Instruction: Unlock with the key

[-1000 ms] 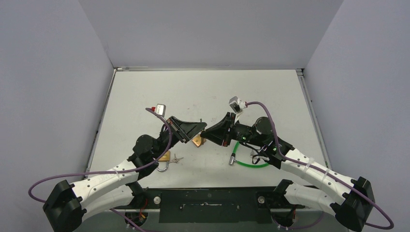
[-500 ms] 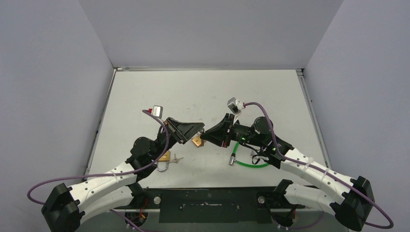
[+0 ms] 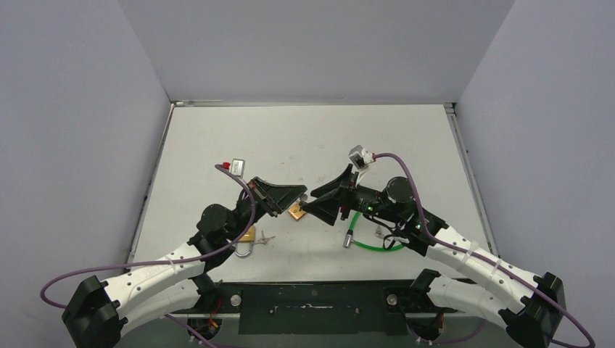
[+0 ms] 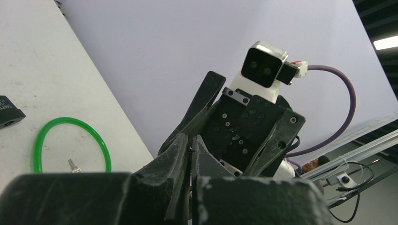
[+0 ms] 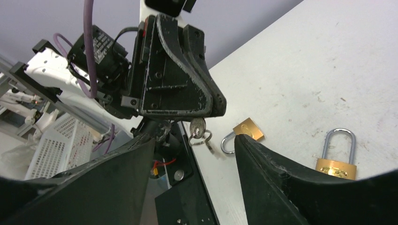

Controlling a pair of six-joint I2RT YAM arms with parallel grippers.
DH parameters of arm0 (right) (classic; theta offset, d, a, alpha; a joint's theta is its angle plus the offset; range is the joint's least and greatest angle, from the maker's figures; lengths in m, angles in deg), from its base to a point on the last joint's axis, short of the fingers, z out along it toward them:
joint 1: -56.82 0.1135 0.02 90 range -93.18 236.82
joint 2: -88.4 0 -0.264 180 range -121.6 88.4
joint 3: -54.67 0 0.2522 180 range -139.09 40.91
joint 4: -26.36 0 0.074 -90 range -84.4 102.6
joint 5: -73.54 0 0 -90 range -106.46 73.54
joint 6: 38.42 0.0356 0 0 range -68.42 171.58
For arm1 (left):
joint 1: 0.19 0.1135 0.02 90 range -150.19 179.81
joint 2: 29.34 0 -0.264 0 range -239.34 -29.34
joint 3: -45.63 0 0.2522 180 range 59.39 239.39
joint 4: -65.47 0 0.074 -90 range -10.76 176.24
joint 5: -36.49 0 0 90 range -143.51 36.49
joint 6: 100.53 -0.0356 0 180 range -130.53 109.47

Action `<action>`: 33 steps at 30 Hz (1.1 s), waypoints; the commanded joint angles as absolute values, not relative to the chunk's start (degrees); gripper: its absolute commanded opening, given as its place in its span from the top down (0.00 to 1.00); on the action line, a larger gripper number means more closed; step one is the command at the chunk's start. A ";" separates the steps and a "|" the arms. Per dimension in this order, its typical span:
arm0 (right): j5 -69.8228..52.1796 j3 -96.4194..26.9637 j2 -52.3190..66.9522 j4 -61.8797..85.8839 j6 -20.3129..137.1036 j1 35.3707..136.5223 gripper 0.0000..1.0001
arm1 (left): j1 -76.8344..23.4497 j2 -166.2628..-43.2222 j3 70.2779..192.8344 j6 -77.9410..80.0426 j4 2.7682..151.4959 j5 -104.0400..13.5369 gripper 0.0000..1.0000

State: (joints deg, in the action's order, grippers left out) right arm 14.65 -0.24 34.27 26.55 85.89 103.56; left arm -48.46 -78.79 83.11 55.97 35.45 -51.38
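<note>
The left hand point(image 3: 295, 194) was closed tight on the key point(image 5: 197, 125), gripping it at the fingertips so that the round head hung just below them, with a key ring point(image 5: 202, 138) dangling from it. Facing it from the other side, the right hand point(image 3: 315, 205) stood wide open with nothing between its fingers point(image 5: 281, 180), its tips close to the left hand's but apart from the key. Both hands were raised above the middle of the desk point(image 3: 304, 138), meeting nearly tip to tip. Directly beneath that meeting point, a brass padlock point(image 3: 296, 212) lay flat on the desk, its shackle curving out to 1 side; whether that shackle was latched could not be told. Neither hand touched it. A 2nd brass padlock point(image 5: 335, 167) lay further toward the left arm, partly under that arm in the overhead view, its shackle pointing to the near edge, and a small bunch of keys point(image 3: 265, 237) rested just beside it. On the right arm's side of the desk, a green cable loop point(image 4: 70, 119) lay flat, with a short metal plug point(image 3: 349, 239) at its end. From the left wrist view, the 2 closed fingers point(image 4: 180, 154) pressed together, with the open right hand behind them.
</note>
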 commanded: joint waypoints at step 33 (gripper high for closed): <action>13.15 2.85 33.39 39.66 93.48 102.81 0.61 | -48.18 -78.32 84.60 53.63 27.64 -48.19 1.00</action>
State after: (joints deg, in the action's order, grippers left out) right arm 13.34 3.35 33.70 36.80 93.27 102.62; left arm -48.16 -78.79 83.20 53.59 31.80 -47.91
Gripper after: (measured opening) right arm 0.445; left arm 0.014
